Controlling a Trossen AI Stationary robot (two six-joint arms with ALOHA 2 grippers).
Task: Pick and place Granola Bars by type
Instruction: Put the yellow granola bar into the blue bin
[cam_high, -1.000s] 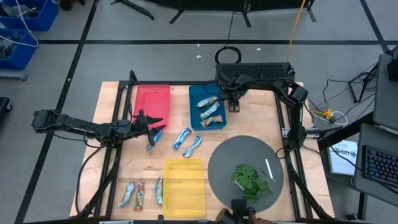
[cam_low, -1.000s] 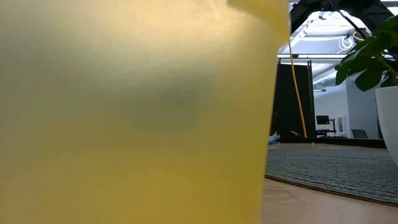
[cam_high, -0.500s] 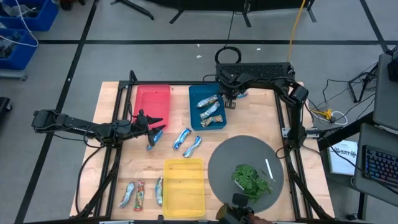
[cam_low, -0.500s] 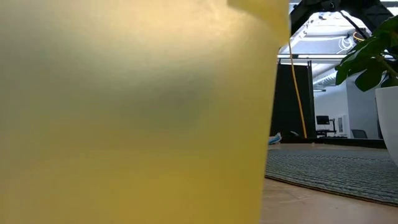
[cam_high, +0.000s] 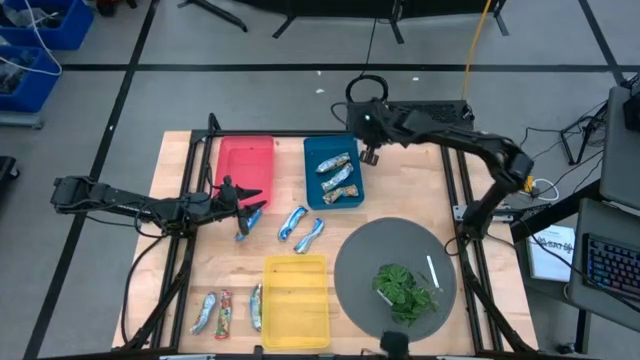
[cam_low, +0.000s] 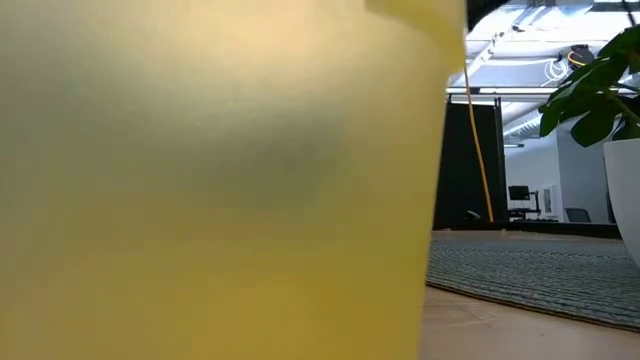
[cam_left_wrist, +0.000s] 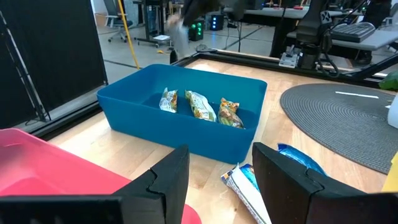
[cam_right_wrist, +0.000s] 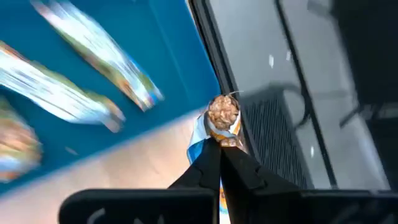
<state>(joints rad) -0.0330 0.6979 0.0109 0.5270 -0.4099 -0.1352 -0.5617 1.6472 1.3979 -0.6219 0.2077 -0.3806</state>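
Note:
My right gripper (cam_high: 370, 155) hangs beside the far right corner of the blue bin (cam_high: 312, 170), shut on a tan-and-blue granola bar (cam_right_wrist: 222, 115). Three more tan-and-blue bars (cam_left_wrist: 200, 106) lie in that bin. My left gripper (cam_high: 252, 207) stands part open at the near edge of the red bin (cam_high: 245, 165), above a blue-and-white bar (cam_left_wrist: 247, 186) lying flat on the table to its near side; no touch shows. Two blue-and-white bars (cam_high: 302, 228) lie on the wood mid-table. Three bars (cam_high: 225, 312) lie left of the yellow bin (cam_high: 297, 300). My right gripper pinches the bar between its two fingertips (cam_right_wrist: 208, 163). The bar's tan end (cam_right_wrist: 224, 111) sticks out past the tips, and a blue-and-white part (cam_right_wrist: 199, 135) shows beside them. The bar is lifted clear, over the table by the bin's corner.
A round grey mat (cam_high: 360, 260) at the near right carries a green leafy plant (cam_high: 403, 288) and a thin white stick (cam_high: 432, 270). The yellow bin's wall (cam_low: 220, 180) fills most of the low view. A black frame rail runs around the table.
My right gripper has gone up and a little toward the far edge beside the blue bin, its arm swinging out to the right. The bar that lay on the table there, seen far off in the low view, is gone from that spot and is now between its fingers.

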